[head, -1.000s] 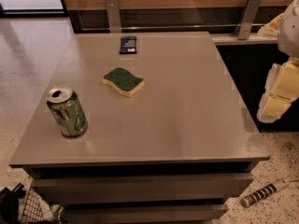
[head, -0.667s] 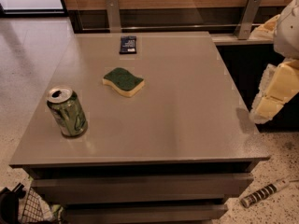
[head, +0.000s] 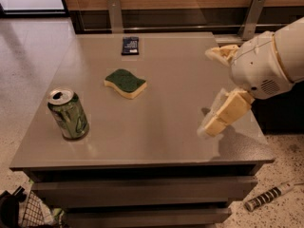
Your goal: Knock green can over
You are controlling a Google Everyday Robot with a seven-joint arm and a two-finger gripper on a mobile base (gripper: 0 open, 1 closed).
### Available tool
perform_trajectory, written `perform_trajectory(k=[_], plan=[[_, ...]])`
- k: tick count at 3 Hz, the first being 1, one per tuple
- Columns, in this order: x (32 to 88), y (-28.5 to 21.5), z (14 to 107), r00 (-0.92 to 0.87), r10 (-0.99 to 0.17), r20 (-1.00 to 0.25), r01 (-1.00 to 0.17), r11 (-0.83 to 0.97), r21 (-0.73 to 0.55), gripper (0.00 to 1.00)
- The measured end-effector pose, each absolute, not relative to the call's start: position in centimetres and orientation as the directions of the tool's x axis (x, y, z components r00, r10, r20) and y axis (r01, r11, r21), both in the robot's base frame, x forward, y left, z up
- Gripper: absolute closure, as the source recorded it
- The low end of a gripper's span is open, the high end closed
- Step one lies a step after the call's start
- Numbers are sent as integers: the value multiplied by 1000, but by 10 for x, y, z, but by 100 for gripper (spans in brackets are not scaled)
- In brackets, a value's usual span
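A grey bench (head: 166,127) seen from above and in front. The green can (head: 69,114) stands upright near the bench's front left corner, its long axis vertical and its silver top with the open pull-tab hole facing up. The robot's white arm enters from the right of the view, and its gripper (head: 210,91) hangs over the bench's right side, well above the surface. Its two cream fingers (head: 227,109) appear spread wide apart with nothing between them, though the angle makes the gap hard to judge. The can lies well apart from the fingers, straight across the bench toward the left of the view and slightly nearer the front edge. A wavy yellow sponge with a green top (head: 125,83) lies flat further back, roughly between the two but off the direct line. A small dark flat object (head: 130,45) sits near the back edge. Knocking the can over likely calls for a sideways sweep across the front of the bench, striking the can high on its wall so it tips rather than slides.
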State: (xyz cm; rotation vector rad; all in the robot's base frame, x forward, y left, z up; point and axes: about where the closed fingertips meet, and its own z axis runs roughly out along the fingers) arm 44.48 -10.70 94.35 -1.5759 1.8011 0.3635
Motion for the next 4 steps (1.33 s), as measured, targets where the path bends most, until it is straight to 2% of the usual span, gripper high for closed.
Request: perform_trajectory(k=[2, 3, 4], plan=[[420, -6, 921, 69, -498, -864, -980, 130, -153, 0], [407, 29, 918, 86, -423, -902, -985, 98, -140, 0], [407, 29, 918, 86, -424, -902, -985, 98, -140, 0]])
